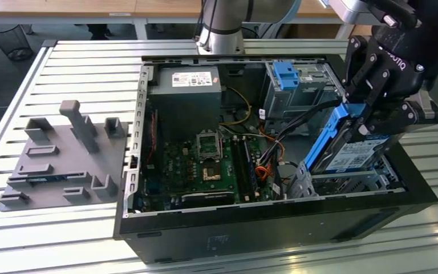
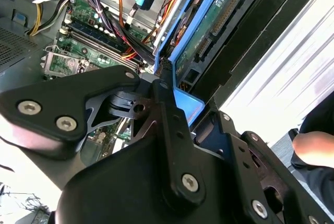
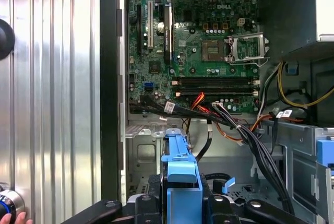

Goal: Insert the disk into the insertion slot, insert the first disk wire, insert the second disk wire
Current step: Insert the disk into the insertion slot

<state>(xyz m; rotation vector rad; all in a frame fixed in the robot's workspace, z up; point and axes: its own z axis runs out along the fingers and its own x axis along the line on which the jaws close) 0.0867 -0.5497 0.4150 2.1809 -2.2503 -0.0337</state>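
Observation:
In the exterior view my gripper [image 1: 365, 121] is shut on the disk [image 1: 353, 153], a silver drive with a white label in a bright blue caddy. The disk hangs upright, its lower end in the mouth of the insertion slot [image 1: 350, 181], a low grey perforated cage at the case's near corner on the exterior view's right. The second wrist view shows my black fingers [image 2: 168, 98] clamped on the caddy's blue edge [image 2: 186, 103], with the disk's green underside [image 2: 213, 23] beyond. The blue caddy [image 3: 180, 178] also shows end-on in the first wrist view. Loose black and orange wires [image 1: 284, 132] lie beside the slot.
The open computer case [image 1: 280, 211] holds a motherboard [image 1: 203, 165], a power supply [image 1: 186, 85] and a taller grey cage with a blue latch [image 1: 287, 76]. A grey fixture plate [image 1: 59, 160] lies on the slatted table at the exterior view's left. A person's hand [image 2: 313, 148] is close by.

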